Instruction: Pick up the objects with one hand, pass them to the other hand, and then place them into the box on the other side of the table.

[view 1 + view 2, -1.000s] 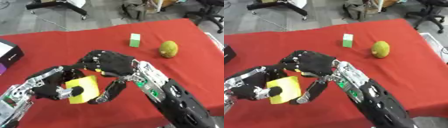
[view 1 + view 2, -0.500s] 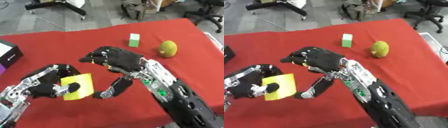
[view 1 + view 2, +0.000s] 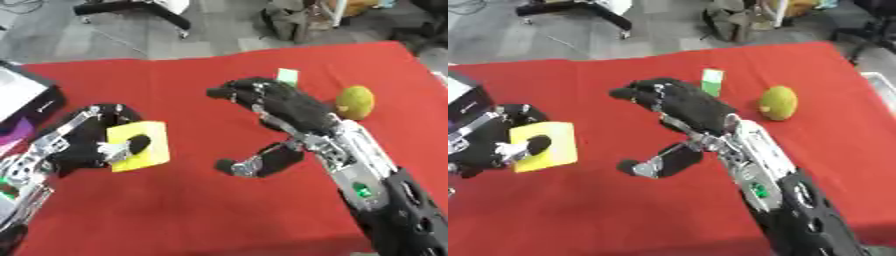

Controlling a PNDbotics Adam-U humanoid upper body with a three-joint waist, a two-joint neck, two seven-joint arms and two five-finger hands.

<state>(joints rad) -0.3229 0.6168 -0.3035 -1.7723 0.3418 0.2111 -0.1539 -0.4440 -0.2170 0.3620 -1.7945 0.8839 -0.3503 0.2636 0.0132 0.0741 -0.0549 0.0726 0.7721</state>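
**Left eye view: hands and block**

Left hand (image 3: pixel 83 142): fingers and thumb curled round a yellow block (image 3: pixel 137 146), held over the red table (image 3: pixel 175 200) at left.
Right hand (image 3: pixel 284 107): spread wide, empty, apart from the block.
Green block (image 3: pixel 711 81) and yellowish fruit (image 3: pixel 355 102): far right.

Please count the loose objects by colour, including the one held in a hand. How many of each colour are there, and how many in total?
Yellow: 1, the yellow block held in the left hand.
Green: 1, the small green block standing on the red tablecloth.
Yellow-green: 1, the round fruit.
Total: 3.
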